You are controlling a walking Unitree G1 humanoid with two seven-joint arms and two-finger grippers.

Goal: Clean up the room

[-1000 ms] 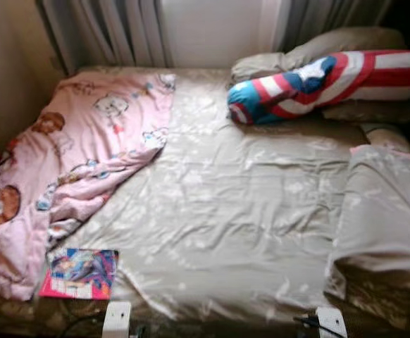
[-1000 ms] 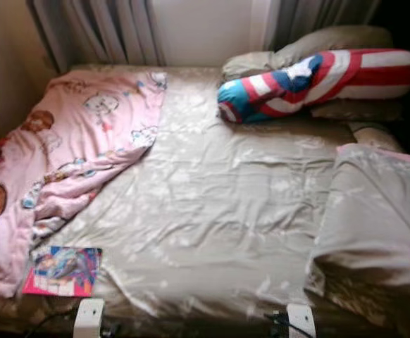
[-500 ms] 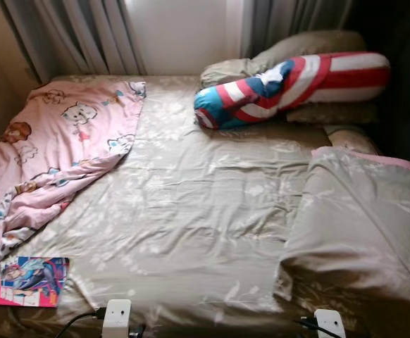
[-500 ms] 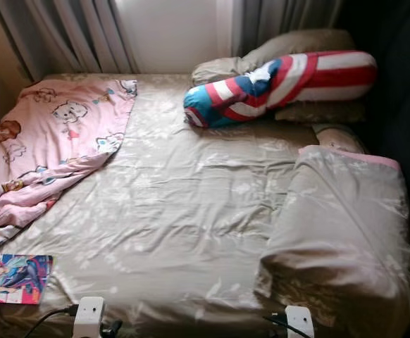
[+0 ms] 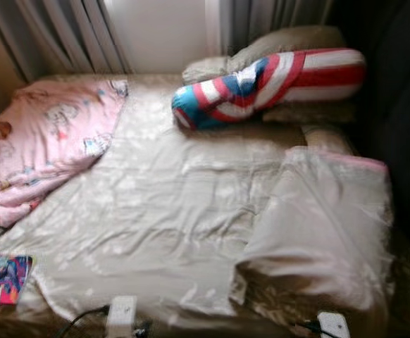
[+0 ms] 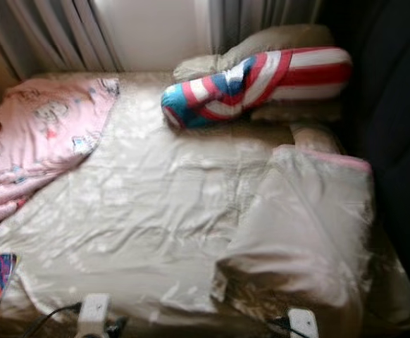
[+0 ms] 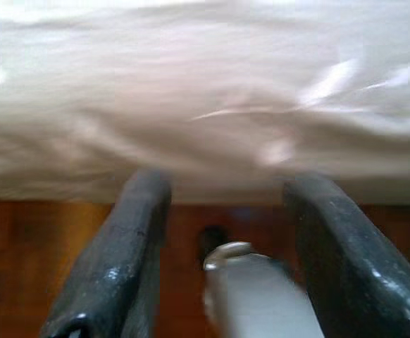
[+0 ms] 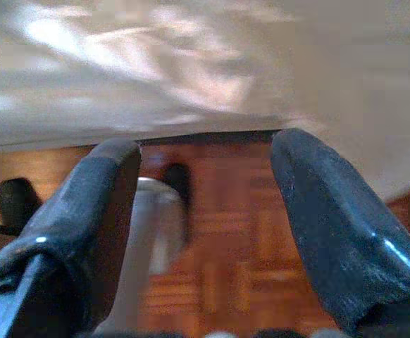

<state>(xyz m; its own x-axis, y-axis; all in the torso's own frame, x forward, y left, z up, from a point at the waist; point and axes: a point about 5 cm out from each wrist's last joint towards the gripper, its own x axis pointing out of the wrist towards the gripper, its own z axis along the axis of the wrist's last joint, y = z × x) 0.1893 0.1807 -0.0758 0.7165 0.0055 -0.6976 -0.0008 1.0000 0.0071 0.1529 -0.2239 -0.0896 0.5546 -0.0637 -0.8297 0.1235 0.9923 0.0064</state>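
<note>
Looking down from the robot's head, a wide bed [image 5: 156, 211] sits in front, covered with a smooth, shiny beige sheet [image 5: 141, 232] that has soft wrinkles and a faint leafy print. A fluffy pink blanket [image 5: 43, 141] with cartoon animals lies crumpled on the far left of the bed. At the far right, a long, round bolster pillow [image 5: 268, 81] with red, white and blue stripes rests against plump beige pillows [image 5: 289, 42]. On the right side, a thick beige quilt [image 5: 325, 225] with a thin pink edge is folded back into a puffy heap. At the near left corner, a flat, bright book [image 5: 1, 278] lies on the sheet; it may be a comic, but the picture is blurry. Grey curtains [image 5: 57, 35] hang in long folds behind the bed.

The left tool [image 7: 222, 260] hangs low by the near edge of the bed, with its two black fingers [image 7: 113, 260] spread wide apart and nothing between them. The right tool [image 8: 205, 239] is also low by the bed edge, fingers [image 8: 332, 232] spread wide and holding nothing. Below both, the brown wooden floor [image 8: 226, 232] shows a small square pattern.
</note>
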